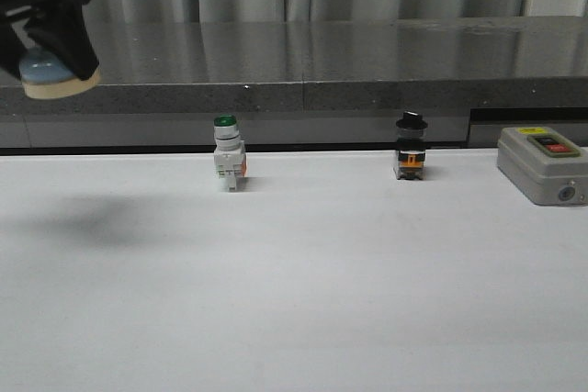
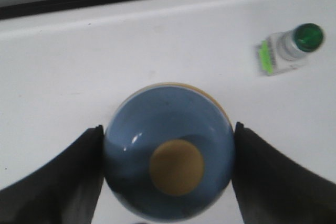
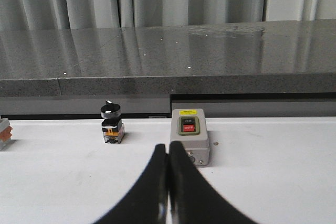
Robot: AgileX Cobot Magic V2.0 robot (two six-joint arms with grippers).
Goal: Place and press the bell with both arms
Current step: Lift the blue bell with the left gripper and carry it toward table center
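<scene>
High over the table's (image 1: 294, 300) left side: bell (image 1: 48, 72), clamped across its dome by the left gripper (image 2: 168, 153) for carrying to placement; right gripper (image 3: 168, 182) also high, jaws closed empty, presumably reserved for pressing.

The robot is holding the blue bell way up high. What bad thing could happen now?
The bell is held only by two fingers pressing its smooth round sides, high above the table, so it might slip and fall. Coming down, it could also bump the green-capped switch if it lands too near.
</scene>
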